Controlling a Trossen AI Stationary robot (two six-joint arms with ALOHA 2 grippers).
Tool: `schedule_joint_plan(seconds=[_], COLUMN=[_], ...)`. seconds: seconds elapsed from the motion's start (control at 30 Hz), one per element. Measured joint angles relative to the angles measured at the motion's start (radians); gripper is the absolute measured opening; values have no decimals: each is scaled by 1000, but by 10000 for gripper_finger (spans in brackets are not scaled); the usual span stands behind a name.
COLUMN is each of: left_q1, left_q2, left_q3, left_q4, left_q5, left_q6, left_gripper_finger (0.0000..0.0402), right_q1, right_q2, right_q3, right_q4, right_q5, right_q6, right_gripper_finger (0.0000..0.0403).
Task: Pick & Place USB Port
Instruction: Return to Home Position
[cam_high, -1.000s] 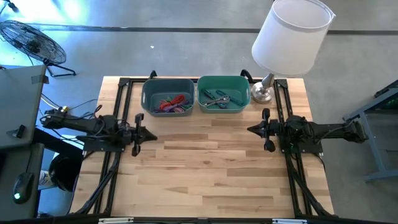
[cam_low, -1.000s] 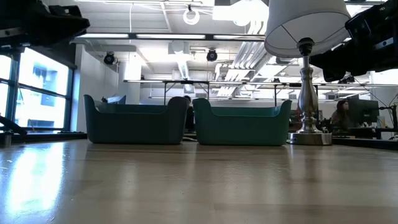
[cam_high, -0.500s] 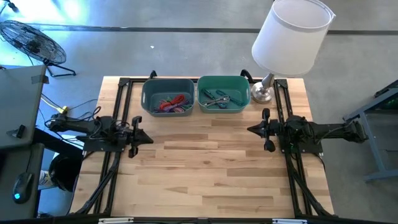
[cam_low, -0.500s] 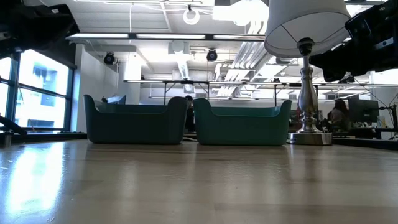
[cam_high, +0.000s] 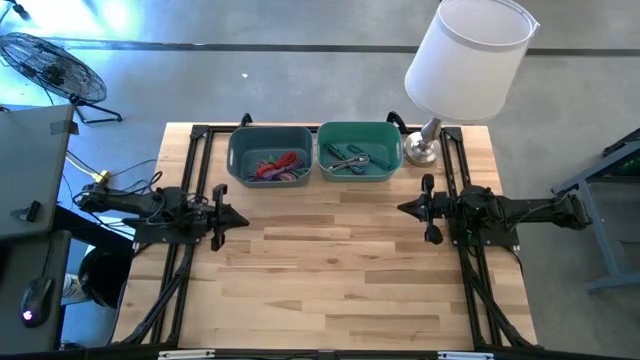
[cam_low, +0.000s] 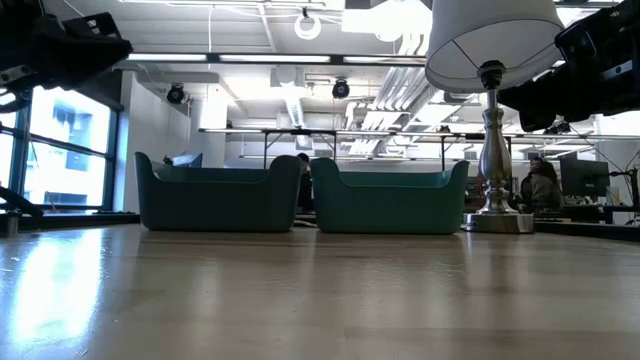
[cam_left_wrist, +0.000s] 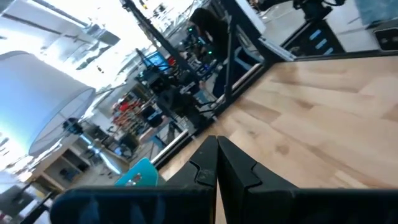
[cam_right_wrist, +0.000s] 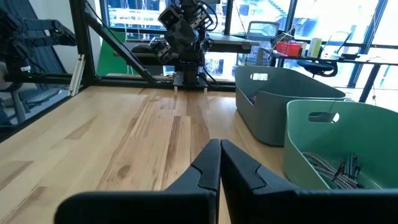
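Two bins stand side by side at the table's far edge. The blue-grey bin (cam_high: 270, 155) (cam_low: 220, 195) holds red and purple cables. The green bin (cam_high: 360, 152) (cam_low: 390, 195) holds grey cables and silver parts; its cables (cam_right_wrist: 333, 171) also show in the right wrist view. I cannot single out a USB port among them. My left gripper (cam_high: 243, 219) (cam_left_wrist: 217, 149) hovers shut above the table's left part. My right gripper (cam_high: 401, 208) (cam_right_wrist: 220, 152) hovers shut above the right part. The two face each other, and neither is near the bins' contents.
A table lamp with a white shade (cam_high: 468, 58) stands on its metal base (cam_high: 422, 150) (cam_low: 498, 220) at the far right corner, beside the green bin. Bare wooden tabletop (cam_high: 330, 260) lies between the arms and toward the near edge. A person sits in the room beyond.
My left arm has drawn back a little toward the table's left edge and shifted its pose slightly, fingers staying shut. The right arm and both bins have kept still.
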Motion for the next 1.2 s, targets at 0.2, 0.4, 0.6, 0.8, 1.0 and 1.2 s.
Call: schedule_joint_plan(seconds=[0.2, 0.4, 0.6, 0.8, 1.0, 1.2], left_q1=[0, 21, 182, 403, 532, 549], left_q2=[0, 0, 0, 0, 0, 0], left_q3=[3, 3, 3, 3, 3, 3], left_q4=[-4, -4, -41, -22, -17, -17], left_q5=[40, 31, 154, 393, 546, 549], left_q6=[23, 4, -43, -140, -230, -317], left_gripper_finger=[0, 0, 0, 0, 0, 0], right_q1=[0, 0, 0, 0, 0, 0], right_q2=[0, 0, 0, 0, 0, 0], right_q3=[0, 0, 0, 0, 0, 0], right_q4=[0, 0, 0, 0, 0, 0], right_q5=[0, 0, 0, 0, 0, 0], right_q6=[0, 0, 0, 0, 0, 0], right_gripper_finger=[3, 3, 3, 3, 3, 2])
